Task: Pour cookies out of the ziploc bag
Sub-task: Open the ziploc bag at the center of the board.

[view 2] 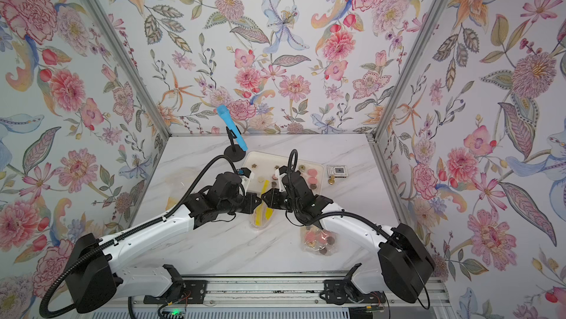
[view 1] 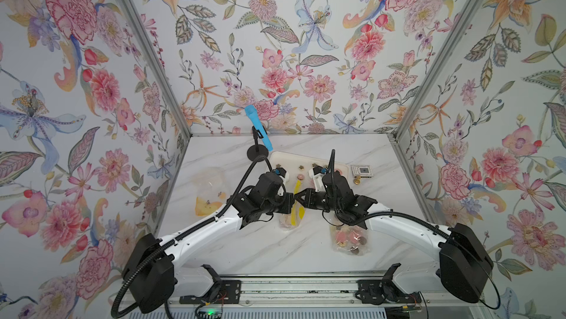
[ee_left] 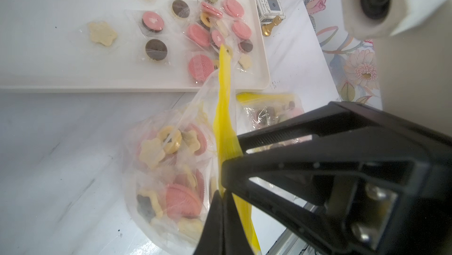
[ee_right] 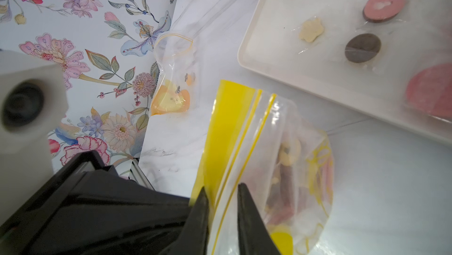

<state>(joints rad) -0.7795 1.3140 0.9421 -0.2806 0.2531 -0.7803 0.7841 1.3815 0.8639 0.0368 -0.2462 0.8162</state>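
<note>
**Step in hand, as judged:** parting the mouth of the ziploc bag (ee_left: 171, 173) ahead of the pour.

**Location of the bag:** on the marble surface (ee_left: 61, 155), just beside the near rim of the white tray (ee_left: 259, 53). Mouth raised between the two arms, belly resting low. Cookies (ee_left: 181, 192) packed at the bottom: pink rounds, pale flower shapes, one dark piece. More of the same already on the tray, several in clear wraps.

**Left pincer** (ee_left: 221, 197): clamped flat on the yellow strip (ee_left: 225, 109) of one lip.

**Right pincer** (ee_right: 222, 187): narrow, with a slim gap between the tips, straddling the opposite clear lip and its yellow zip lines. No pinch confirmed.

**Recommendations:**
- Seat the right tips below the zip lines before closing, to prevent slipping of the thin film.
- Verify a single layer between the right jaws, to avoid sealing the mouth by gripping both lips together.
- Draw the lips apart slowly and level, with the left hold kept firm on the strip.
- Keep the mouth above the contents until it is over the tray, then tip toward a bare part of it.
- Mind the two wrists, close together in both top views, with little room for a sideways correction.

**Nearby, to be left undisturbed:**
- A second filled bag (view 1: 349, 241), partly under the right arm.
- A nearly empty bag (ee_right: 173, 75), well apart on the left side.
</note>
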